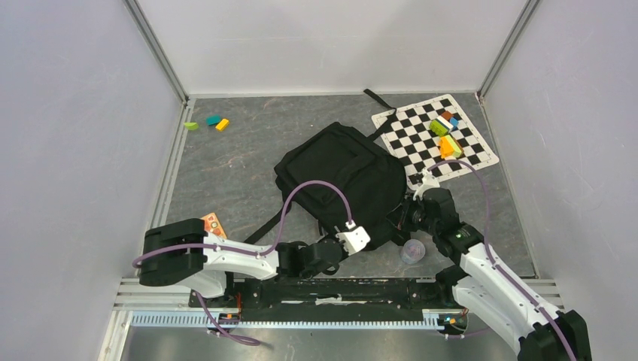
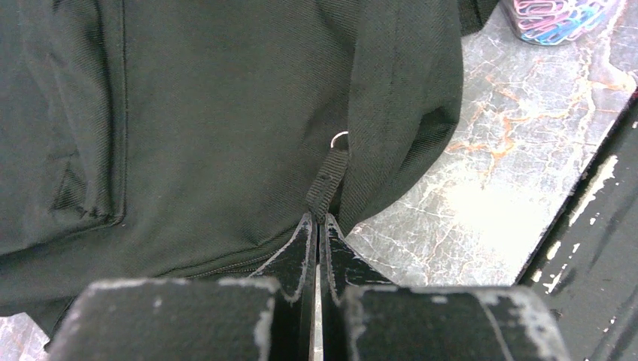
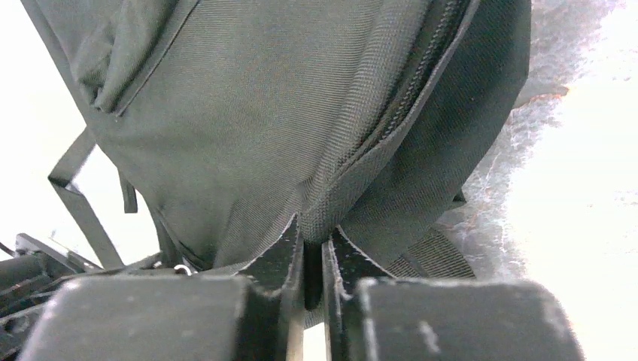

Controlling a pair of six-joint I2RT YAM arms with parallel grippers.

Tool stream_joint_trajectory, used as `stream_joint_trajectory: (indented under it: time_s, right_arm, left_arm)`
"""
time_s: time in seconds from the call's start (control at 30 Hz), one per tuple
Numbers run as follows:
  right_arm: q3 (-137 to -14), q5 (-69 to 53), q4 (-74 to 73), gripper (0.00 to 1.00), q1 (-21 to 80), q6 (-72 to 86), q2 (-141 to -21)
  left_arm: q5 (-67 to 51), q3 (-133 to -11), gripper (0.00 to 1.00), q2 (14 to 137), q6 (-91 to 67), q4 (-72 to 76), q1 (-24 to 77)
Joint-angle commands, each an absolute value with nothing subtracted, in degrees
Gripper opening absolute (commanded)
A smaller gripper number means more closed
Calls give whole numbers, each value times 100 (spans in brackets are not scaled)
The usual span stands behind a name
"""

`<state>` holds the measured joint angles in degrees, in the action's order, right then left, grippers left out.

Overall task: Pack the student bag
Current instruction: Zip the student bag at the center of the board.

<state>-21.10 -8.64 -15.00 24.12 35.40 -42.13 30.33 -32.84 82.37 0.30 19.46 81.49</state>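
At mid surface [image 1: 248,158], black student bag [image 1: 338,177], checkered mat [image 1: 410,134] with coloured blocks [image 1: 445,135] behind right, paper-clip jar [image 1: 412,250] by its near edge, left arm [image 1: 226,259] stretched low, jaws pressed on zip pull [image 2: 327,184], right arm [image 1: 481,263] bent, jaws pinching the bag's zipper seam.

Checkered mat [image 1: 410,139] holds coloured blocks [image 1: 445,135] (loose pieces [image 1: 209,122] lie far left); paperclip cup [image 1: 412,251] stands nearer.
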Motion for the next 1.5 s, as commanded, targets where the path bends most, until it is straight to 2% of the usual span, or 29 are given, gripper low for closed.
stream_joint_trajectory:
  time_s: [0.0, 0.03, 0.27, 0.77, 1.03, 1.23, 1.47]
  right_arm:
    - [-2583, -322, -1169, 3, 2434, 3581, -4247]
    - [-2696, -193, -1221, 0, 2434, 3528, -4271]
    - [-3214, 348, -1646, 0, 2421, 3261, -4405]
    - [-3582, 510, -1879, 0, 2404, 3012, -4310]
    - [-3535, 532, -1792, 0, 2408, 2936, -4243]
    - [-4223, 1131, -1872, 0, 2406, 2619, -4380]
    - [-4960, 1266, -1662, 0, 2390, 2529, -4866]
  left_arm:
    - [3468, -3172, 2, 7973, -183, 2047, 8108]
    - [3498, -3111, 2, 7900, -177, 2014, 8080]
    - [3682, -2655, 2, 7239, -272, 1713, 7727]
    - [3385, -2212, 2, 6139, -504, 1121, 6264]
    - [2678, -2230, 2, 6128, -448, 1064, 6241]
    - [2102, -2268, 2, 6011, -533, 1019, 6257]
    - [2167, -2889, 2, 7115, -466, 1102, 6846]
